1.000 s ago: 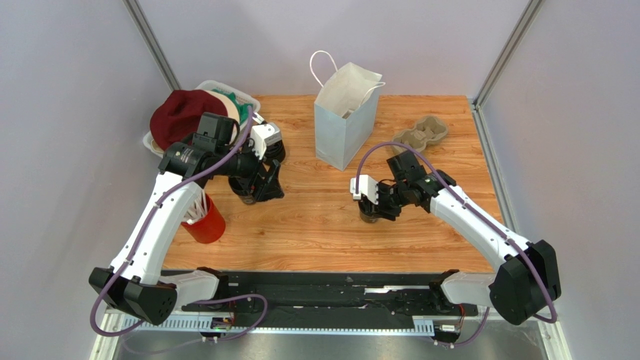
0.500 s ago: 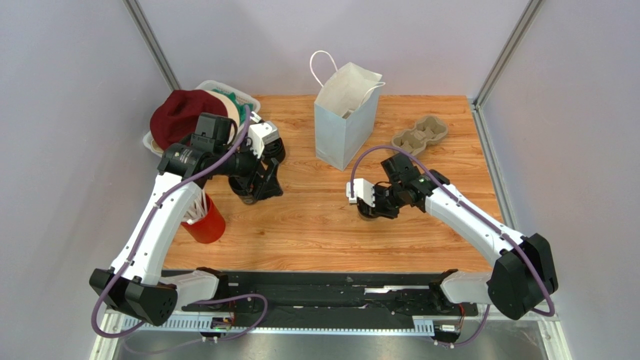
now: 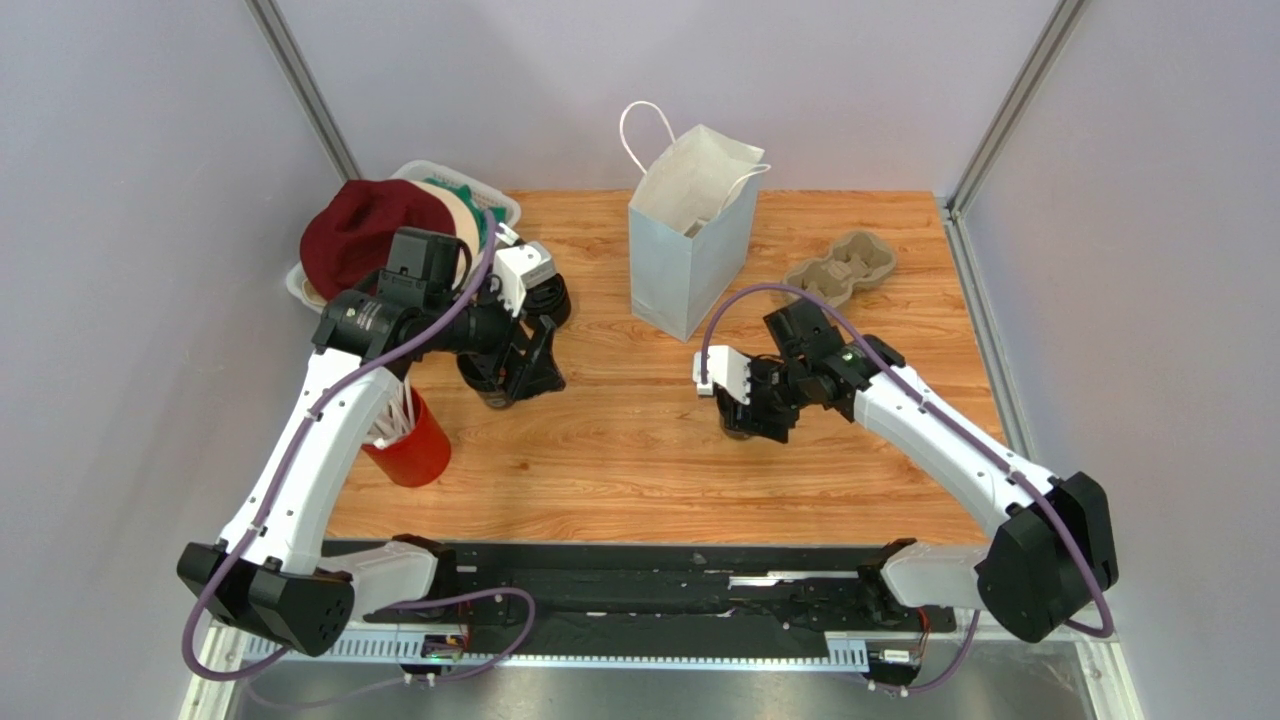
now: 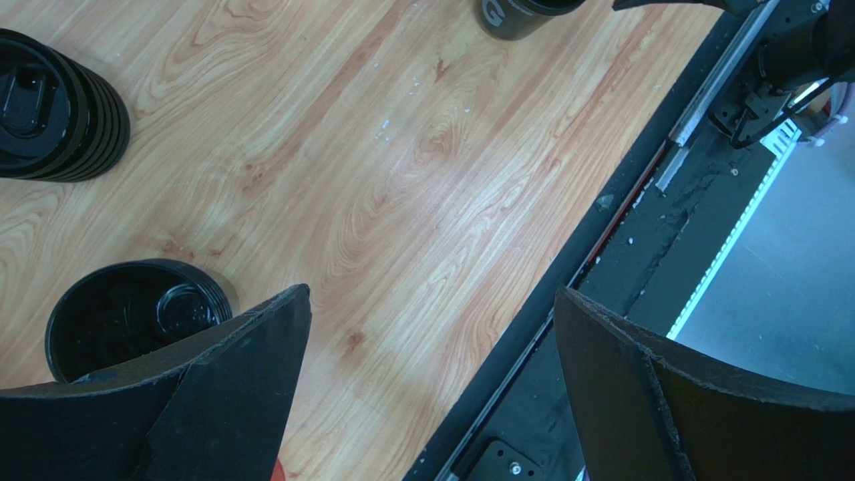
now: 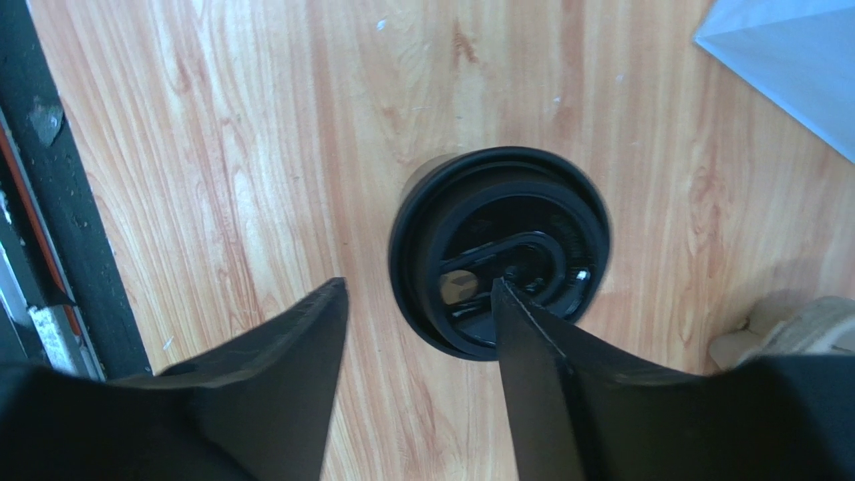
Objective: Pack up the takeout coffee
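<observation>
The right wrist camera is showing what the overhead view is mostly hiding: the coffee (image 5: 499,251), black-lidded, is standing on the table (image 5: 251,150) directly below the right gripper (image 5: 416,286). That gripper's fingers are spread, one crossing the lid's edge, with contact unclear. From above, the gripper body is covering the cup, just in front of the bag (image 3: 684,248). The left gripper (image 4: 432,293) is hanging wide open near a stack of lids (image 4: 55,105).

Only 1 legible mark: white "G" on takeout coffee (image 4: 524,14) side, rest unreadable.
</observation>
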